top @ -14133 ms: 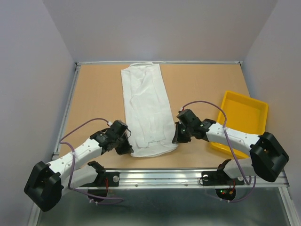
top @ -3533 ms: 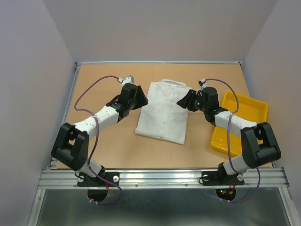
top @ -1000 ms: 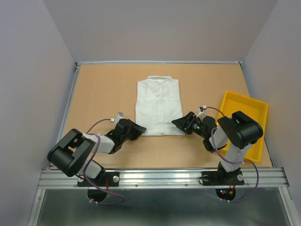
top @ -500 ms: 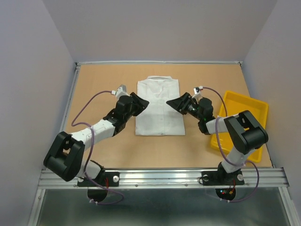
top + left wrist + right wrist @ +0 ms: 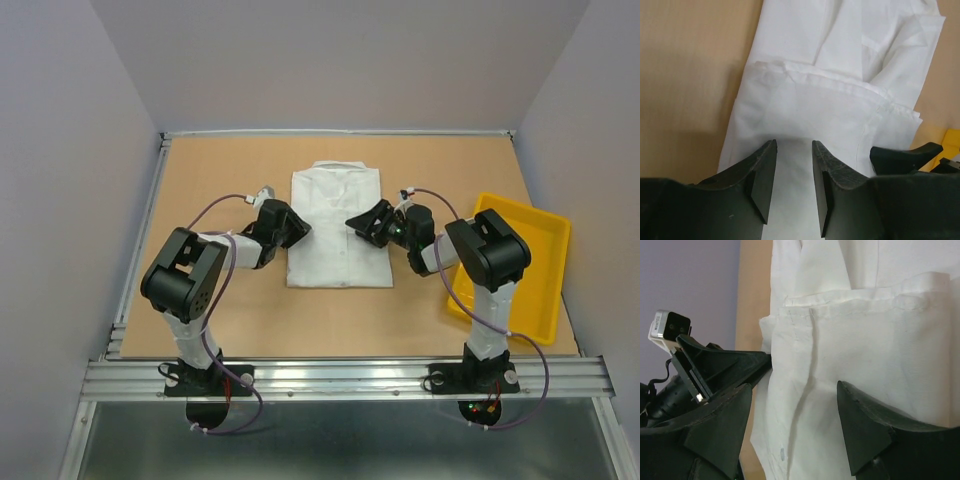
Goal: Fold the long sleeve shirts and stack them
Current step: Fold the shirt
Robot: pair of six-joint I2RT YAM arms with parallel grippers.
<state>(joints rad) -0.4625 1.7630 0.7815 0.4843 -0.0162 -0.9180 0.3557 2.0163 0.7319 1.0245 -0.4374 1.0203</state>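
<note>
Shirt (image 5: 338, 225) lies folded flat at the centre of the desk (image 5: 210, 180), collar toward the far edge. The left fingers (image 5: 300, 228) sit at its left edge, tips over the fabric. They are slightly parted; cloth shows through the gap and nothing is pinched. The right fingers (image 5: 356, 222) sit over the middle of the shirt, spread wide and released above the upper folded layer. Whether either set of tips touches the cloth cannot be told. The tray (image 5: 520, 250) stands on the desk to the right, apart from the shirt.
</note>
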